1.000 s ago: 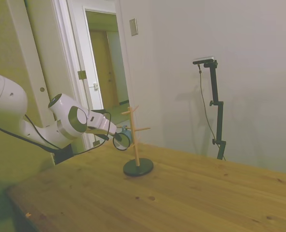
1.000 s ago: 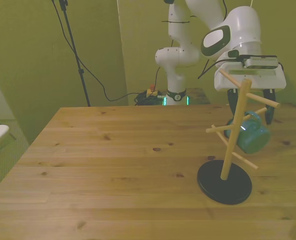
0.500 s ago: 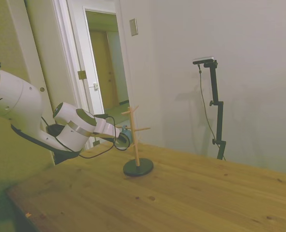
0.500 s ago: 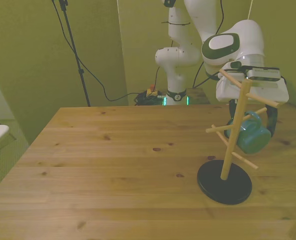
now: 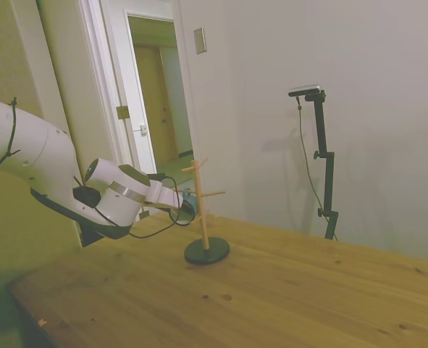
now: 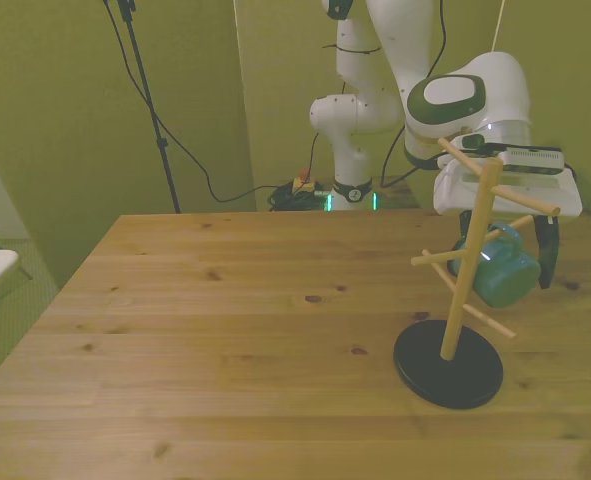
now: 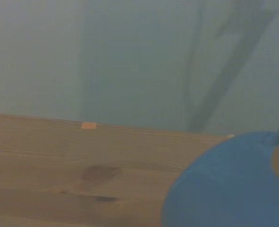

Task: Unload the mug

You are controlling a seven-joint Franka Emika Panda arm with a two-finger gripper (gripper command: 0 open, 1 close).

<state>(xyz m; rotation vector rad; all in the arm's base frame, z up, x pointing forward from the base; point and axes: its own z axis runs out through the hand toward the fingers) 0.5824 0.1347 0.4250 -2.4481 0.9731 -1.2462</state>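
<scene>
My shell (image 6: 475, 95) reads as smooth white plastic with a soft gloss, broken by a grey-green matt oval cap. The mug (image 6: 503, 272) in front of me looks like teal enamel, slick and shiny, catching a small bright glint on its side; in the wrist view it (image 7: 229, 184) shows as an even, smooth blue-green surface, blurred. The peg stand (image 6: 465, 260) is pale bare wood, matt, with round dowel pegs, set in a dark matt disc base (image 6: 448, 363). Under it all, the table (image 6: 225, 330) is knotty pine planks with visible grain and a low satin sheen. The wall (image 5: 358, 109) behind looks flat and matt.
</scene>
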